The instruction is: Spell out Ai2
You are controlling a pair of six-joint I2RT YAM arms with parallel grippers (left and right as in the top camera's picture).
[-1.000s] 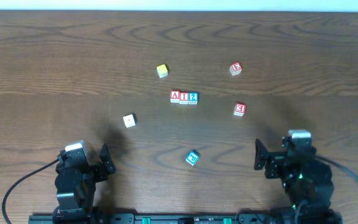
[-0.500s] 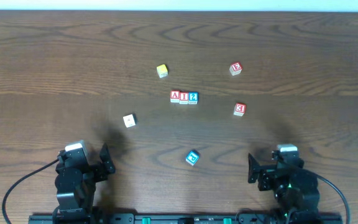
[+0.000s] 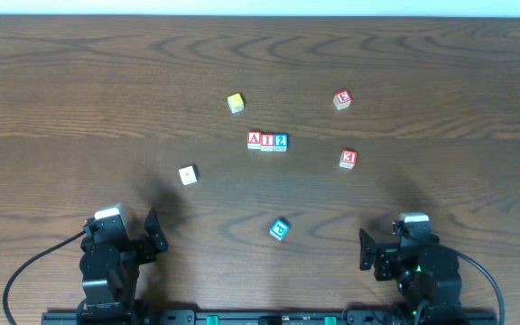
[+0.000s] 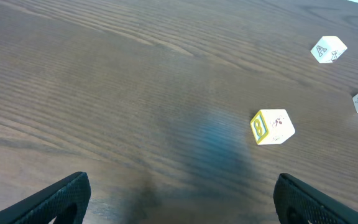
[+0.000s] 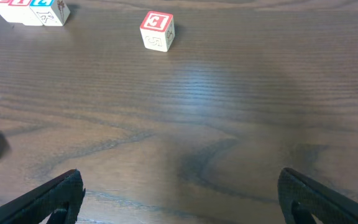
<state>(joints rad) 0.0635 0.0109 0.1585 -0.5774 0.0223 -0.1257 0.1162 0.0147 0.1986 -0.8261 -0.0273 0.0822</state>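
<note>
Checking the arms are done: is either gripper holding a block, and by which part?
Nothing is held: the left gripper and right gripper are open and empty, away from the A-i-2 row.

The far strip of the table (image 3: 79, 54) and both side margins are bare wood, open to any reach. The clutter sits mid-table: a row of three blocks (image 3: 267, 141) touching one another, a yellow block (image 3: 235, 103) just behind its left end, a far red block (image 3: 342, 99) back right, and a near red block (image 3: 348, 159) off the row's right end. A white block (image 3: 187, 175) stands ahead of the left gripper (image 3: 152, 236), slightly to its right. A tilted blue block (image 3: 280, 229) lies between the two arms. Clear lanes run to the row between white and blue, and between blue and the near red.
</note>
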